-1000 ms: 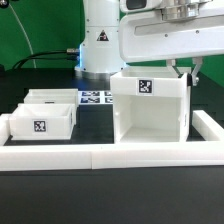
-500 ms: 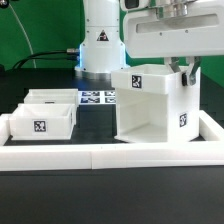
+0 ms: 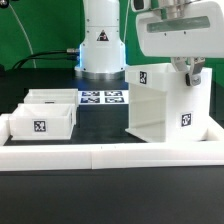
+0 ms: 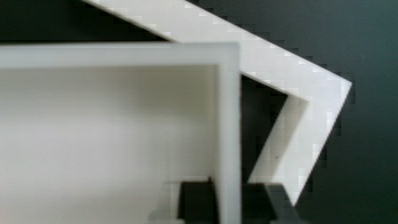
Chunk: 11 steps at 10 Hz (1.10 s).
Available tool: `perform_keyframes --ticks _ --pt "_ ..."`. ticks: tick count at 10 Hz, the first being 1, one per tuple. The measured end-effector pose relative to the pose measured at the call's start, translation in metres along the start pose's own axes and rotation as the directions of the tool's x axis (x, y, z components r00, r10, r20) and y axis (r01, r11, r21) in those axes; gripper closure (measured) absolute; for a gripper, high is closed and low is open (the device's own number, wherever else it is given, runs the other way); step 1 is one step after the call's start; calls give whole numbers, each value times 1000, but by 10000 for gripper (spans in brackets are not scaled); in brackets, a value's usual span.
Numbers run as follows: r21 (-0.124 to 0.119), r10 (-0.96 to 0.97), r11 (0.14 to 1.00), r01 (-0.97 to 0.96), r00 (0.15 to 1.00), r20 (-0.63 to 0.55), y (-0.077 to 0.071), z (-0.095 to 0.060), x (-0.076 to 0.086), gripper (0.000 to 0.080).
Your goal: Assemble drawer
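Shifted the box case (image 3: 160, 105) toward the exterior view's right and turned it since a second ago; now stands upright inside the border rail (image 3: 110, 152), near its right corner and well apart from the two trays (image 3: 40, 122). Pinched at the top edge of one thin wall by the gripper (image 3: 188, 70), jaws closed on that wall in the wrist view. Probably light, stiff, smooth hollow plastic: apt to pivot or slip in a rim hold, so better gripped mid-wall and moved slowly.

Gripper (image 3: 187, 70) pointing straight down, clamped on drawer case (image 3: 160, 105) wall.
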State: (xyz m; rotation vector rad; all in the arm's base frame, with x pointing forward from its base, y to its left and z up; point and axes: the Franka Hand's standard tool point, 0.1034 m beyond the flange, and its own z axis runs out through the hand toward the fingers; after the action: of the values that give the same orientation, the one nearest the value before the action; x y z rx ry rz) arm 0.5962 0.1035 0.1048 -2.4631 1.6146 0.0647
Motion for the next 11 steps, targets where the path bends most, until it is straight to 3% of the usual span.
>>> perform_keyframes --ticks 3,4,11 --pt "5 167 986 -167 986 21 1 0 2 759" --pt "-5 177 984 -177 984 25 2 -1 3 759" --pt "-1 251 968 -251 967 46 1 1 3 759"
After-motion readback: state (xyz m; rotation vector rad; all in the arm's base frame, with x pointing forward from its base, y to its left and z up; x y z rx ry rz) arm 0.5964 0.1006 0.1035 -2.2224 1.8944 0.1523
